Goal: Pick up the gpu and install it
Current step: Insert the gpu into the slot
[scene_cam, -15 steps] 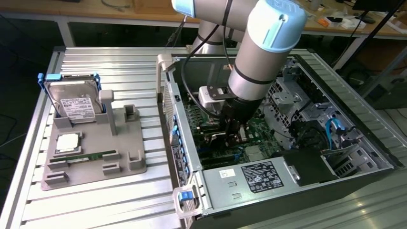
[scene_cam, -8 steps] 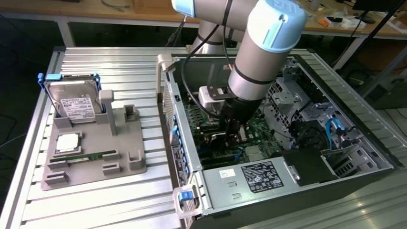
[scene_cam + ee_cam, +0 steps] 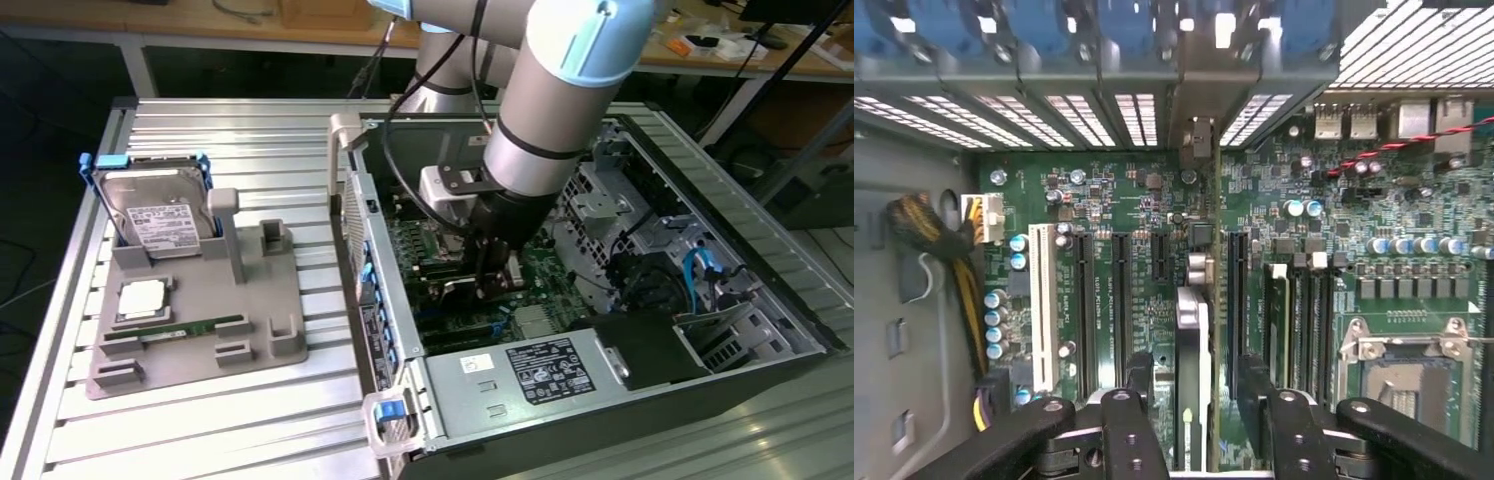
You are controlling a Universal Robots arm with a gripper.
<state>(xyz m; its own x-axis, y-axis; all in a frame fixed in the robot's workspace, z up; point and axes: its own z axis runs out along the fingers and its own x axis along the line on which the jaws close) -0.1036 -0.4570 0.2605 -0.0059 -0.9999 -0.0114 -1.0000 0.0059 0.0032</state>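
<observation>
Open around the gpu point(image 3: 1192, 370), the gripper point(image 3: 491, 272) hangs inside the open computer case point(image 3: 747, 230), low over the green motherboard point(image 3: 1144, 215). In the wrist view the card shows as a thin upright strip, silver-grey along its visible edge with a dark face behind, its far end reaching toward the slotted rear wall of the case. The two black fingers point(image 3: 1137, 375) stand apart on either side of the card, not yet closed on it. The card stands among the motherboard's long black expansion slots point(image 3: 1120, 300), with one slot beside it on each side; whether its lower edge is seated cannot be told. Outside the case, on the exterior view's left, a grey parts stand point(image 3: 200, 320) on the ribbed metal table point(image 3: 267, 130) holds a silver hard drive point(image 3: 160, 215) with a white label and a narrow green memory stick point(image 3: 194, 328).
</observation>
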